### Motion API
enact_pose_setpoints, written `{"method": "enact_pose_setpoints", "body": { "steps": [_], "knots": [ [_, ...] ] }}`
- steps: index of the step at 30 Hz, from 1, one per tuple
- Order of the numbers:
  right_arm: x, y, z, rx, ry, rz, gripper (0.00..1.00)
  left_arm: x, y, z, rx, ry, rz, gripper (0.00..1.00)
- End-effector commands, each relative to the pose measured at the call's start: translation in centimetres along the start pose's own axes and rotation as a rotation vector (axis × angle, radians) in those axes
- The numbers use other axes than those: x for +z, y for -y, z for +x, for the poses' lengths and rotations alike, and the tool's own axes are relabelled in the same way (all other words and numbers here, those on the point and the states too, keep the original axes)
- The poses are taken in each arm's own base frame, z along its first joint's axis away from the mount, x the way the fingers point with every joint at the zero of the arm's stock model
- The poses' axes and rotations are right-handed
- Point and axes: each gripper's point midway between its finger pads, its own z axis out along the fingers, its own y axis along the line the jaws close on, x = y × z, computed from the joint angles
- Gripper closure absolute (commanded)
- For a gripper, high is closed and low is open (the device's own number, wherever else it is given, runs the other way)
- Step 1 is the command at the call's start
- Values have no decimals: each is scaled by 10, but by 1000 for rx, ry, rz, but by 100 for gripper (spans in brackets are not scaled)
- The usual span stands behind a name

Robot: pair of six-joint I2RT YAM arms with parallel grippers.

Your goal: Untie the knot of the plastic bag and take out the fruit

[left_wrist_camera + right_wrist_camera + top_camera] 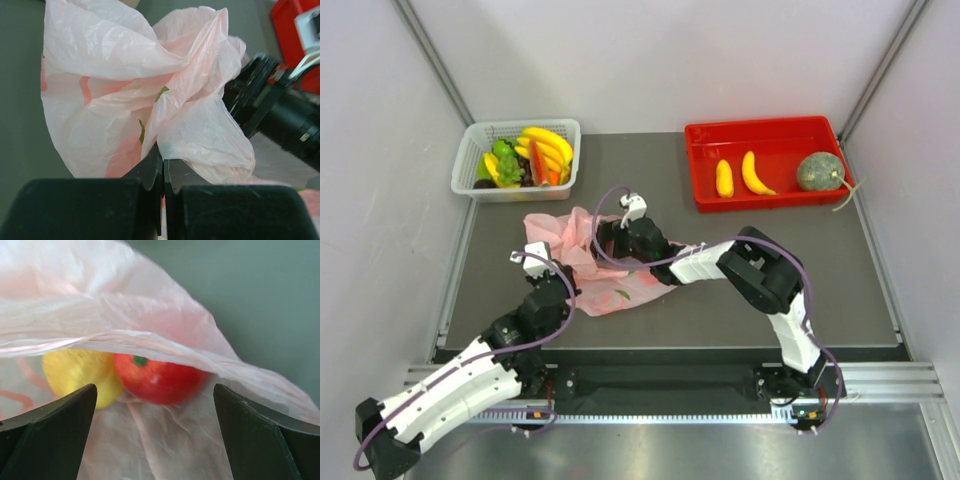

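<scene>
The pink plastic bag (605, 285) lies crumpled at mid table, its mouth loose, and no knot shows. My left gripper (568, 283) is shut on a fold of the bag's film (200, 130) at its near-left side, its fingertips (163, 152) pressed together. My right gripper (607, 242) is open and reaches into the bag from the right. In the right wrist view a small red fruit (160, 380) and a yellow round fruit (75, 372) lie under the film just ahead of the open fingers (155, 390). A green melon (817, 171), a banana (755, 173) and a yellow oblong (724, 178) lie in the red tray (770, 128).
A white basket (470, 165) at the back left holds larger bananas, green grapes and red-orange slices. The red tray is at the back right. Grey walls close in the dark mat on both sides.
</scene>
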Motion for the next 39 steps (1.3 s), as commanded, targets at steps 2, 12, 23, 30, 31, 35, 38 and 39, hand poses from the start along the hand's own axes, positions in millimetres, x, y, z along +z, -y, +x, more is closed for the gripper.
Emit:
{"method": "enact_pose_setpoints", "body": {
  "steps": [2,12,23,30,31,35,38,39],
  "knots": [
    [17,-21,-37,-6,68,-40,0,6,-4,13,-4,-1,-20,100],
    [50,-12,-24,-12,15,34,1,5,3,31,-45,-26,55,100],
    [64,12,-25,-42,2,179,18,4,0,44,-54,-56,63,100],
    [39,22,-31,-67,11,172,45,2,-5,45,-72,-50,58,100],
    [34,23,-32,-71,5,168,49,2,-6,45,-75,-50,54,100],
    [-2,17,-58,-97,34,90,68,1,-8,48,-90,-52,52,100],
    [-35,7,-63,-94,-7,-33,75,0,-7,48,-106,-49,58,100],
    [-46,8,-52,-93,-50,-67,76,0,-7,47,-112,-45,61,100]
  ]
}}
